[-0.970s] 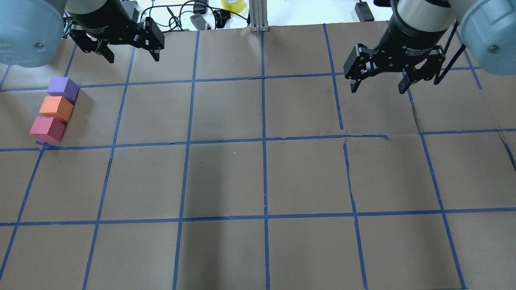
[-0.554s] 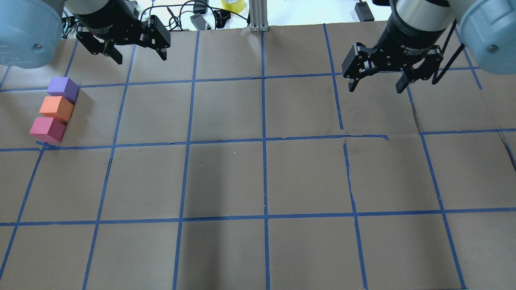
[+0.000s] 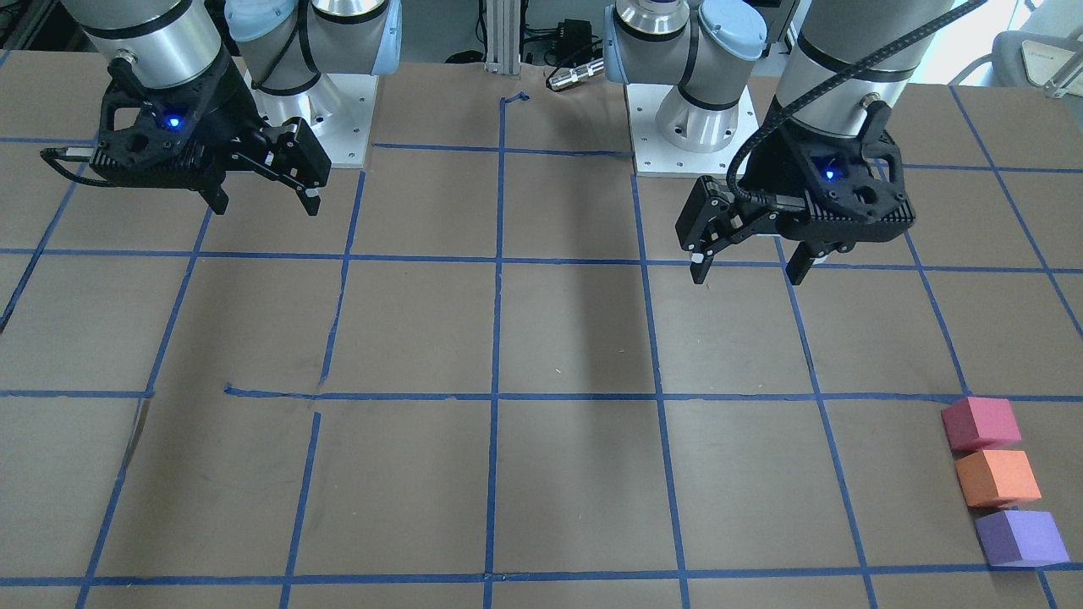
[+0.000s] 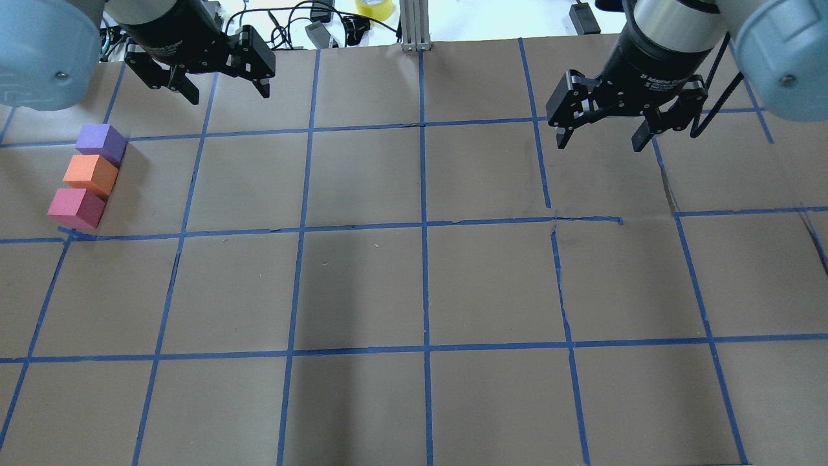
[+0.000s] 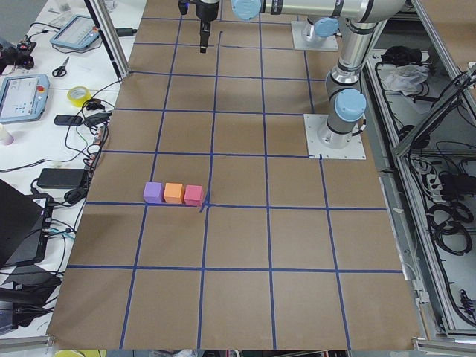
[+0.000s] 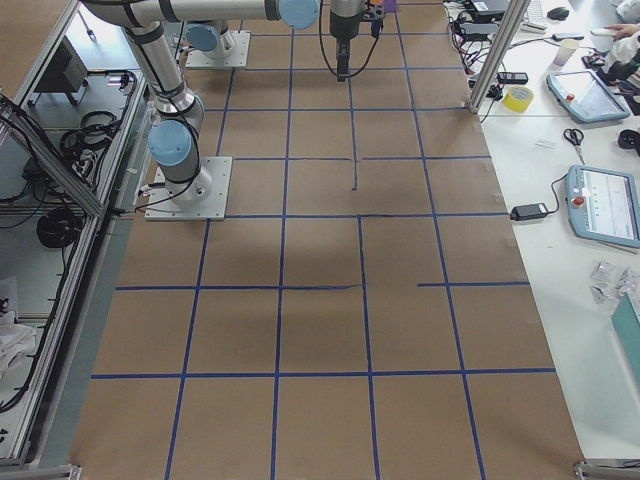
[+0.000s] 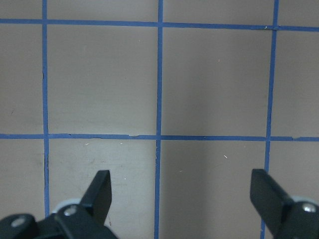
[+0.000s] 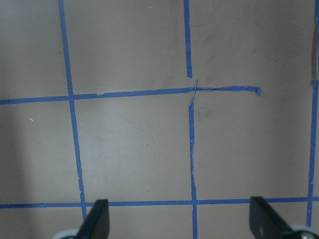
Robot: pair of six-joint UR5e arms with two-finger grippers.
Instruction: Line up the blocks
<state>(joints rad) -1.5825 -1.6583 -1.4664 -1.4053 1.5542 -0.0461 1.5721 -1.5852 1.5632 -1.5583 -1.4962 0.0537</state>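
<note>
Three blocks lie touching in a short row at the table's left edge: purple (image 4: pixel 100 142) farthest, orange (image 4: pixel 90 173) in the middle, pinkish-red (image 4: pixel 76 207) nearest. They also show in the front view as pinkish-red (image 3: pixel 980 423), orange (image 3: pixel 997 478) and purple (image 3: pixel 1019 537). My left gripper (image 4: pixel 229 96) is open and empty, raised to the right of the blocks. My right gripper (image 4: pixel 599 146) is open and empty, raised over the far right of the table. Both wrist views show only bare paper between open fingers (image 7: pixel 99 189) (image 8: pixel 97 219).
The table (image 4: pixel 362 285) is covered in brown paper with a blue tape grid. Past its far edge lie cables (image 4: pixel 310 26), a yellow tape roll (image 4: pixel 374 8) and an aluminium post (image 4: pixel 414 26). The arm bases (image 3: pixel 702 127) stand at the robot's side.
My left gripper has moved a little right. My right gripper has shifted slightly left. The blocks have not moved.
</note>
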